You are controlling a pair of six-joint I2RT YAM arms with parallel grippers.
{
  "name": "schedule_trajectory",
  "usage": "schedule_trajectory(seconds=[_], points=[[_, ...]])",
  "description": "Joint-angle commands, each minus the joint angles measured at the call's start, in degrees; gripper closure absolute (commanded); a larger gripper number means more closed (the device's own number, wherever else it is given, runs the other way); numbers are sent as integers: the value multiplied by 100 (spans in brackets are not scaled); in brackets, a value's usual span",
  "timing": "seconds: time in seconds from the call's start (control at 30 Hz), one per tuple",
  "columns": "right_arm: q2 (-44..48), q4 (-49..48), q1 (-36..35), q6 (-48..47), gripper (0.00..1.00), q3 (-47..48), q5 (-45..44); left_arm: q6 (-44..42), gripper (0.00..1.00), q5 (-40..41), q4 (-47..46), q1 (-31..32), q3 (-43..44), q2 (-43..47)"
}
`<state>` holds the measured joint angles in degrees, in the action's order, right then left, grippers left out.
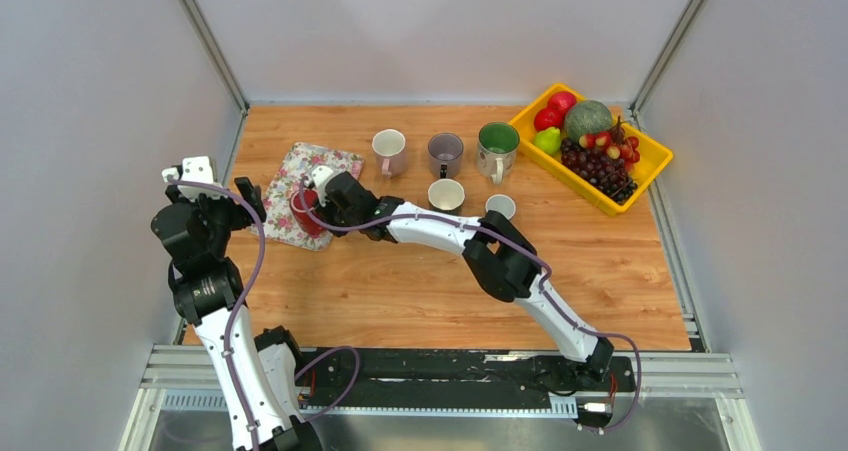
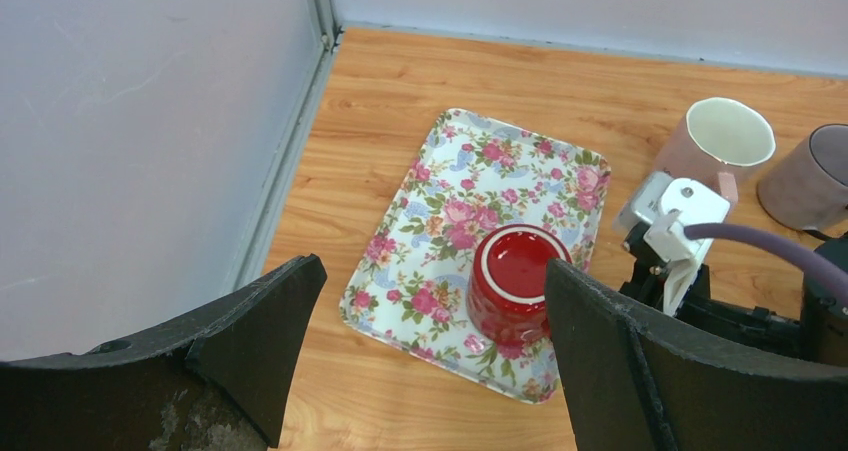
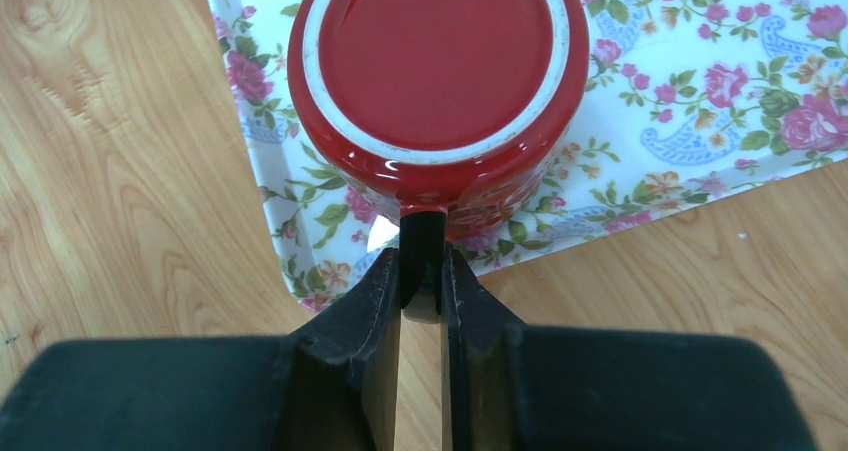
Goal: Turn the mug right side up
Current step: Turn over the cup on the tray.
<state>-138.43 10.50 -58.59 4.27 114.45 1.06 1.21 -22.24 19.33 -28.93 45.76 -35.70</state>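
A red mug stands upside down, base up, on a floral tray at the left of the table. It also shows in the left wrist view and in the right wrist view. My right gripper is shut on the mug's dark handle, which sticks out from the mug's side; in the top view the right gripper sits right against the mug. My left gripper is open and empty, raised to the left of the tray; the left wrist view shows it with jaws wide apart.
To the right of the tray stand a pink mug, a grey mug and a green mug. Two small cups sit in front of them. A yellow basket of fruit is at the back right. Walls enclose the table.
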Motion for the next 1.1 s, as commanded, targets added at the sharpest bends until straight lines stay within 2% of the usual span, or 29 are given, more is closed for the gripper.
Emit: schedule_trajectory(seconds=[0.0,0.17,0.3,0.37,0.7,1.07], points=[[286,-103,-92,-274,84,-56,-95,103,8,-118,-211,-62,-12,66],[367,-53,-158,-395,70,-62,-488,97,8,-128,-233,-67,-29,76],[283,52,-238,-618,54,189,-768,99,8,-138,-229,-65,-32,80],[189,189,-266,-678,49,379,-830,103,8,-132,-223,-61,-26,81],[-128,337,-279,-637,48,948,-819,85,8,-127,-216,-66,-24,102],[-365,403,-289,-567,48,1075,-899,90,8,-124,-213,-69,-24,75]])
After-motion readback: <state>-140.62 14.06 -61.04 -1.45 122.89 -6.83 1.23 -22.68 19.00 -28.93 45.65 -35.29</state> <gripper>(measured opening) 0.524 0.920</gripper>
